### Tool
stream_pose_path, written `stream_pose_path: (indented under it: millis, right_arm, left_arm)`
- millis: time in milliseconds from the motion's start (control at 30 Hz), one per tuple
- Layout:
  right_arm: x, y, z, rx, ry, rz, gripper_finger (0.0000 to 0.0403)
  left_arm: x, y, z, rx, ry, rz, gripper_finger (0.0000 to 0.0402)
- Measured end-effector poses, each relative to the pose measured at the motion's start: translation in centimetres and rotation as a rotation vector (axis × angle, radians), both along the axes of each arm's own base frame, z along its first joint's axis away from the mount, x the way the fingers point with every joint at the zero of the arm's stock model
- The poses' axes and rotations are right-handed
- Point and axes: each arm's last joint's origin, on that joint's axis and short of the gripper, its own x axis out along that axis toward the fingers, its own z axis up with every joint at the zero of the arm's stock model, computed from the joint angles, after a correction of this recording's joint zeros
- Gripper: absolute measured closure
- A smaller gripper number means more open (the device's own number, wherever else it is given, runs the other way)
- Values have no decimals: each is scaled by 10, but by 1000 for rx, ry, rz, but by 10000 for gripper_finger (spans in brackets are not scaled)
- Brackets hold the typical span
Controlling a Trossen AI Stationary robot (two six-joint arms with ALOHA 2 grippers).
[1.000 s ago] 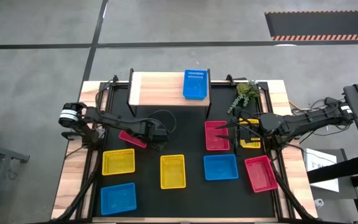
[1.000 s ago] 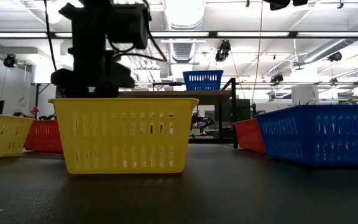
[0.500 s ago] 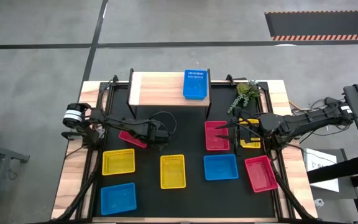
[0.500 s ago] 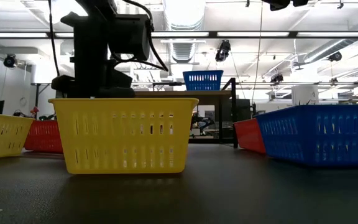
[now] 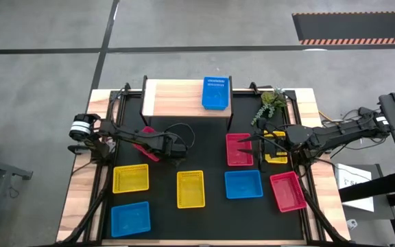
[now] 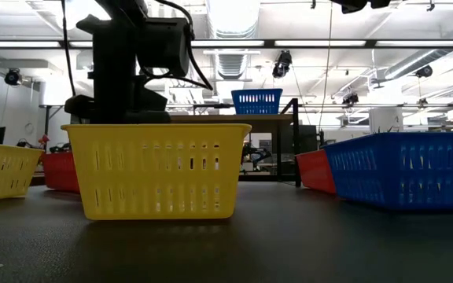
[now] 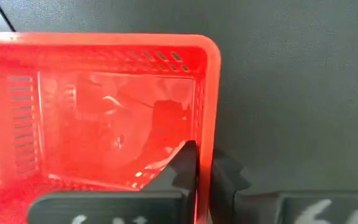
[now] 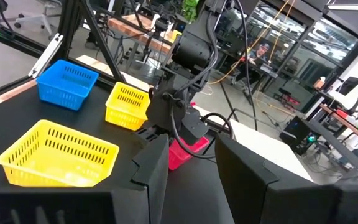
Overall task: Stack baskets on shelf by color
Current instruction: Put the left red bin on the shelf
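From above, the left tool (image 5: 158,143) grips a red basket (image 5: 145,145) by one rim, just in front of the shelf (image 5: 177,98), which carries a single blue basket (image 5: 215,93) at its right end. The right tool (image 5: 269,143) waits over the bench (image 5: 211,223) beside another red basket (image 5: 239,149) and a partly hidden yellow one (image 5: 277,158).

At bench level, the held red basket (image 6: 60,171) sits low behind a yellow basket (image 6: 156,169); dragged rather than raised, it could snag on the neighbours or strike the shelf's legs.

The left wrist camera shows the fingers (image 7: 185,163) pinched on the thin wall of the basket (image 7: 104,118) near a corner, so an off-centre hold may let it swing or slip out.

The right wrist camera shows its own fingers (image 8: 157,165) spread wide, holding nothing.
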Motion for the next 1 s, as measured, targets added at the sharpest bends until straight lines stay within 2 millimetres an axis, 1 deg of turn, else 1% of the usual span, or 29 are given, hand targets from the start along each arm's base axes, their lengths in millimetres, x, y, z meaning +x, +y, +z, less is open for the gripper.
stream_pose_path:
  millis: [100, 233, 433, 533, 633, 833, 1000]
  right_arm:
    - [0, 0, -1, -2, 10, 0, 278]
    - [0, 0, -1, -2, 10, 0, 278]
    - [0, 0, -1, -1, 11, 0, 278]
    - [0, 0, -1, -2, 14, 0, 278]
    - [0, 0, -1, -2, 13, 0, 278]
    - [0, 0, -1, -7, 11, 0, 278]
    - [0, 0, -1, -8, 10, 0, 278]
  left_arm:
    - [0, 0, 1, -7, 6, -1, 401]
    - [-3, -3, 8, -46, -10, -9, 401]
    - [-19, -12, 31, -137, -17, -44, 401]
    - [-26, -18, 49, -180, -88, -101, 401]
    - [-31, -24, 72, -211, -171, -161, 401]
    - [-41, -38, 120, -240, -341, -372, 402]
    - [-38, -52, 166, -226, -492, -525, 401]
